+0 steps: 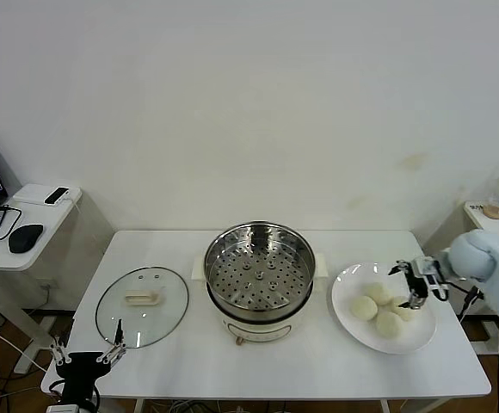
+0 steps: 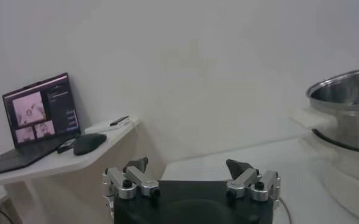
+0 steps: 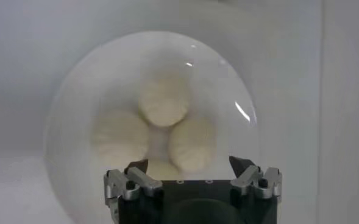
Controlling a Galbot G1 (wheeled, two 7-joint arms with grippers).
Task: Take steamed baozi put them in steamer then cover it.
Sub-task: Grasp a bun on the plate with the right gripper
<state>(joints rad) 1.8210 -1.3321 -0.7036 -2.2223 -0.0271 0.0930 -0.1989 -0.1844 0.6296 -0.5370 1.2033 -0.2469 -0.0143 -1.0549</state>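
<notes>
In the right wrist view the steamed baozi are soft and blurred, and the nearest one is partly hidden behind the right gripper, so their edges are hard to separate. The head view shows them clustered on a white plate to the right of the steamer, whose perforated tray holds nothing. The right gripper hangs over the plate's far side, above the buns, fingers spread apart and holding nothing. The left gripper is raised at the table's near left edge, partly cut off, fingers also spread and empty. The cover lies flat on the table just left of the steamer.
</notes>
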